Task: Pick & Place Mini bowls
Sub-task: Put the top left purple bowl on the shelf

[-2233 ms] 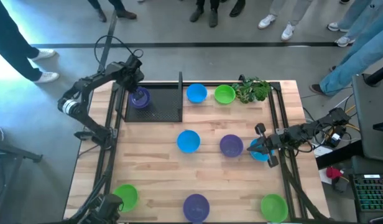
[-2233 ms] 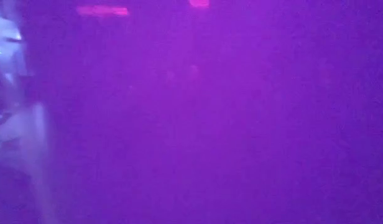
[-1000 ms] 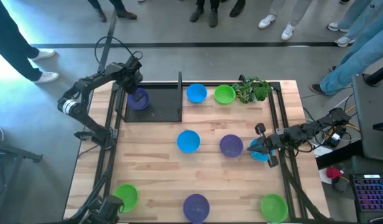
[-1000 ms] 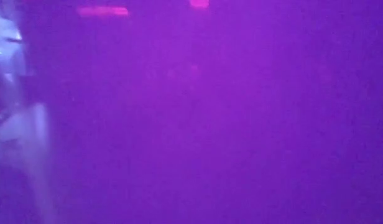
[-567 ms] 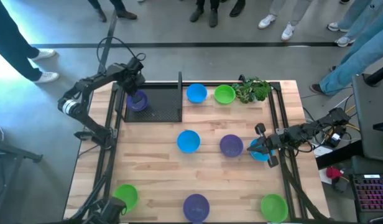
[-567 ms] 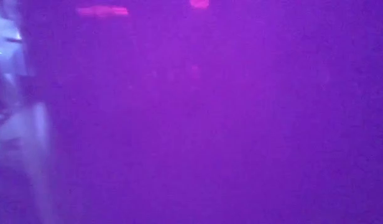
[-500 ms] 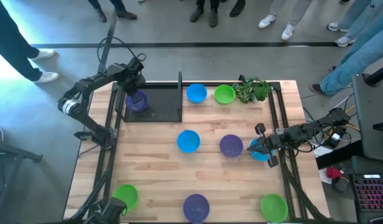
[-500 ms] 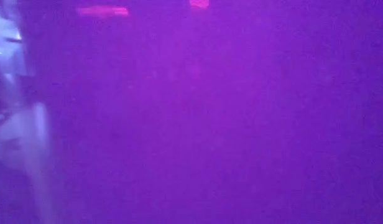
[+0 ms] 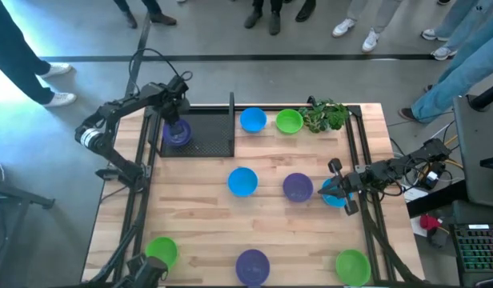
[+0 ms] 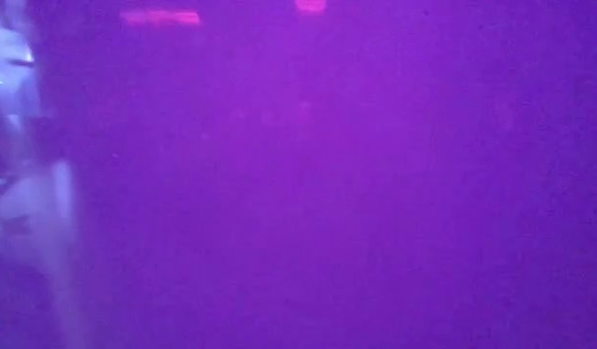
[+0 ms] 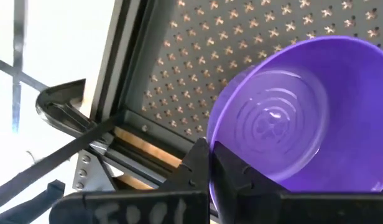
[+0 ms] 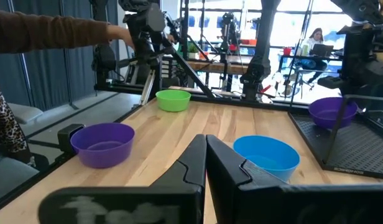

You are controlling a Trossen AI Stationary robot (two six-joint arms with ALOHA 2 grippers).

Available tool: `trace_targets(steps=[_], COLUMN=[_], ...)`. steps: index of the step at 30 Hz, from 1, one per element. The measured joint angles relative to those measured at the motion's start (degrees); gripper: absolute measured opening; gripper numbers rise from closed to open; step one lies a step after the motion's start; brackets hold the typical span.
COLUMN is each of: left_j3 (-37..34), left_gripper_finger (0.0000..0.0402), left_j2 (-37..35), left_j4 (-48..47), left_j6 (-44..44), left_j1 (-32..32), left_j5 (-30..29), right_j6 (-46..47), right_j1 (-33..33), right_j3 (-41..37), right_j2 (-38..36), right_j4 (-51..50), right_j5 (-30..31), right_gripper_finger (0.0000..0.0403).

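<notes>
My left gripper is at the table's far left, over the black perforated tray, shut on a purple bowl. My right gripper hovers near the right edge, shut, with a blue bowl partly hidden beneath it. Other bowls rest on their bases on the wood: blue, green, blue, purple, green, purple, green. The low view is filled by a purple blur. My left gripper pinches the purple bowl's rim, one finger inside the bowl and one outside. The fingers come from above, pointing down. The bowl sits roughly upright over the tray; whether its base touches the tray I cannot tell. My right gripper is above the blue bowl; whether it touches it I cannot tell.
A leafy plant sprig lies at the far right corner. A dark upright post stands at the tray's right edge, and metal frame rails run along both table sides. People stand beyond the far edge. A sleeved arm shows in the right wrist view.
My left gripper, holding the purple bowl, has shifted slightly toward the near edge over the tray, and the bowl has moved with it. My right arm has kept still.
</notes>
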Motion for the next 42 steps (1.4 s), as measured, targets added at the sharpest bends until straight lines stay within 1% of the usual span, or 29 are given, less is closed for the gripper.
trace_targets(steps=[6,12,19,30,42], left_j3=[-0.1,-2.9,-2.9,-2.9,-2.9], left_gripper_finger=[0.0,0.0,0.0001,0.0025,0.0028], left_j2=[0.0,-0.1,-0.1,-0.1,-0.1], left_j4=[0.9,2.4,3.1,3.5,3.3], left_j6=[1.8,1.7,1.3,0.9,0.5], left_j1=[-0.8,-0.8,-1.1,-1.1,-1.1], left_j5=[-0.4,-2.3,-2.4,-3.3,-3.4], right_j6=[0.0,0.0,0.0,0.0,1.4], right_j1=[0.0,0.0,0.0,0.0,0.0], right_j3=[0.0,0.0,0.0,0.0,0.0], right_j2=[0.0,0.0,0.0,0.0,0.0], right_j4=[0.0,0.0,0.0,0.0,0.0], right_j5=[0.0,0.0,0.0,0.0,0.0], right_gripper_finger=[0.0008,0.0008,0.0008,0.0008,0.0008])
